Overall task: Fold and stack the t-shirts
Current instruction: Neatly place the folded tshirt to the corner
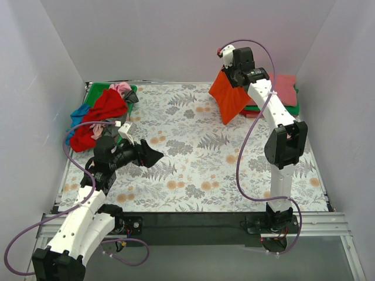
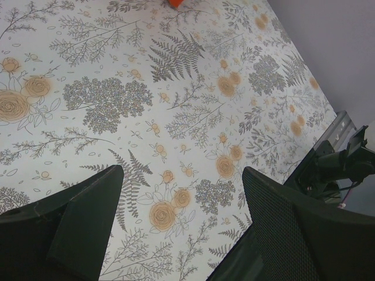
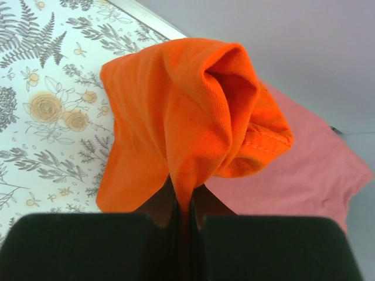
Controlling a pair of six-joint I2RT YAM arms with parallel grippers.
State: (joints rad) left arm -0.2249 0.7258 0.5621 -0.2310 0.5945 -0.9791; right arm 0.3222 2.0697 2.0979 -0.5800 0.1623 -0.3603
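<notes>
Hovering over floral cloth (image 1: 193,146), left pincer (image 2: 183,175) gapes; right pincer (image 3: 185,221) pinches orange t-shirt (image 3: 187,111).

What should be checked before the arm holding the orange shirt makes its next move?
1. Right gripper shut on orange shirt: ok.
2. That shirt hanging flat: not ok, bunched at the grip.
3. Folded stack beside it lies flat, pink on top: ok.
4. Left gripper open, empty, well away: ok.
5. Shirt's lower tip off the table cloth: cannot tell.
</notes>
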